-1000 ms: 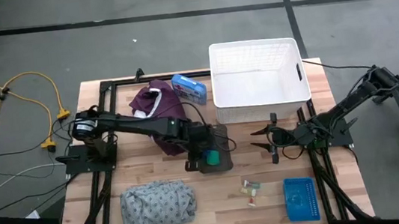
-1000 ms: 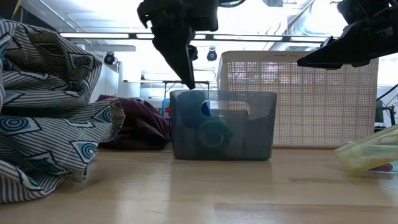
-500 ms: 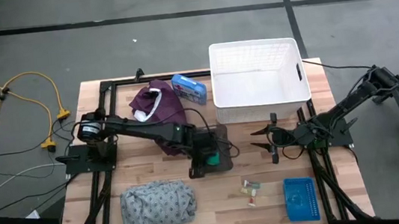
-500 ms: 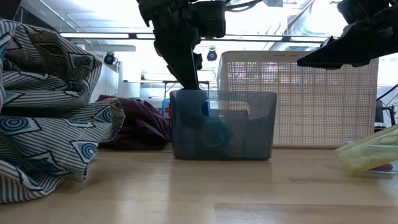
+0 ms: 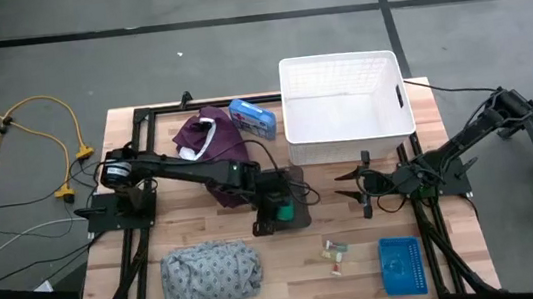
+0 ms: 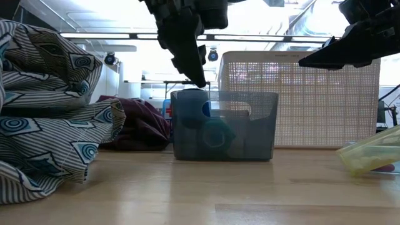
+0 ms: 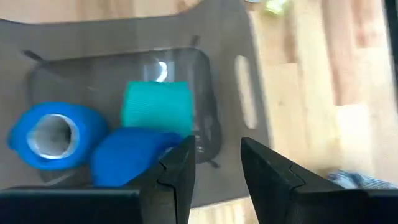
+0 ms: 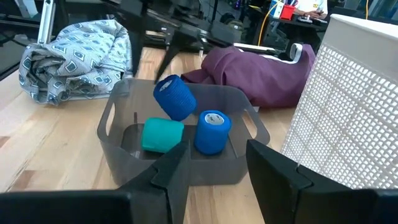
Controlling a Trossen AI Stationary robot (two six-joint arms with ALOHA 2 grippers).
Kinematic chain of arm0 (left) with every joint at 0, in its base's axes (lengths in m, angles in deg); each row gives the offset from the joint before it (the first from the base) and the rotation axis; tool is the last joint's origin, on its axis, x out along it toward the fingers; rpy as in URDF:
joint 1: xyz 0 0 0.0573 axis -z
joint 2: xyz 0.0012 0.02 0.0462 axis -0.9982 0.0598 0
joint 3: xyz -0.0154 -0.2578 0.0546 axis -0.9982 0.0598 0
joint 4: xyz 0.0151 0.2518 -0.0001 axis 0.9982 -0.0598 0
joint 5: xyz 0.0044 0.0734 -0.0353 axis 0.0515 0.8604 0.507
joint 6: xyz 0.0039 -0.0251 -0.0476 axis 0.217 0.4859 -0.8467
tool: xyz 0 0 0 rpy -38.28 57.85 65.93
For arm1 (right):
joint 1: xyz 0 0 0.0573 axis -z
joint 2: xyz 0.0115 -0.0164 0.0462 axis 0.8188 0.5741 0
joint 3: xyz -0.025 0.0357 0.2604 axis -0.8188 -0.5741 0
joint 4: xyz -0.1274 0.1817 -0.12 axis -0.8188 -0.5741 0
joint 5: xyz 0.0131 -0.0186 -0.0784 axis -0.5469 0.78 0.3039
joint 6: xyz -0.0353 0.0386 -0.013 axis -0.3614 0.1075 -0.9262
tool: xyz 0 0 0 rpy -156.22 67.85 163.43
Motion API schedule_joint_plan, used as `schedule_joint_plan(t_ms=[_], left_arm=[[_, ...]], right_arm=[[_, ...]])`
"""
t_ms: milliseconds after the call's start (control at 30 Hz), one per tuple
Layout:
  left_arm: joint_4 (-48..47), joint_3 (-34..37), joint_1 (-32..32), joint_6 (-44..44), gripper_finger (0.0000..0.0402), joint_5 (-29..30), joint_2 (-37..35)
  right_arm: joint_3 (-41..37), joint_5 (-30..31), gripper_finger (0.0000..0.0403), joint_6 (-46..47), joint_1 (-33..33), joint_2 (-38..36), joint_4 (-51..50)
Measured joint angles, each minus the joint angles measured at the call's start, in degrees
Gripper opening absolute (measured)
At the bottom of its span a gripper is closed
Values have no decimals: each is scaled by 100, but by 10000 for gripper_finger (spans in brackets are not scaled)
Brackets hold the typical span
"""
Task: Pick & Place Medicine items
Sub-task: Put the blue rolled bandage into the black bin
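Low view, nearest the camera, has the grey patterned cloth (image 6: 44, 112) heaped at the bench's front edge, with the tiny pale yellowish-green and pinkish pieces (image 5: 336, 252) lying loose on the wood on the other side, just beside a small blue mesh tray (image 5: 400, 263).

Further back, mid-bench, stands a smoky see-through bin (image 6: 250, 140). Three rolls are inside it: a green roll (image 8: 163, 135) lying on its side, a blue roll with a pale core (image 8: 212, 130) standing on end next to it, and a second blue roll (image 8: 174, 98) tilted on top of the green one, up at rim height.

The left tool (image 7: 216, 142) hangs right over this bin, pointing down, its fingertips at the rim. Its fingers stand a narrow gap apart with nothing between them; the tilted blue roll sits just outside one finger (image 7: 180, 165), and I cannot tell whether they touch.

The right tool (image 5: 343, 185) hovers above the bench beside the bin, aimed toward it, fingers moderately spread and empty.

Beyond the bin lie the maroon garment with white trim (image 5: 207, 136) and a blue box (image 5: 253, 118), and at the far edge sits the white mesh basket (image 5: 347, 147).
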State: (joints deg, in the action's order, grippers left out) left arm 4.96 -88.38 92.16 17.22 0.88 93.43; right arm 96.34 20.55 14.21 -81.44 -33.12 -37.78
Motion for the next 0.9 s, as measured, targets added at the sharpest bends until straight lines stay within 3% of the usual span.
schedule_joint_plan(t_ms=[267, 700, 900], left_arm=[[-81, 1, -133, 209, 123, 402, 40], [-56, 10, -112, 35, 123, 50, 420], [36, -3, -133, 246, 123, 407, 71]], right_arm=[[0, 1, 146, 0, 0, 0, 0], [0, 0, 146, 0, -2, -2, 7], [0, 0, 146, 0, -2, 0, -8]])
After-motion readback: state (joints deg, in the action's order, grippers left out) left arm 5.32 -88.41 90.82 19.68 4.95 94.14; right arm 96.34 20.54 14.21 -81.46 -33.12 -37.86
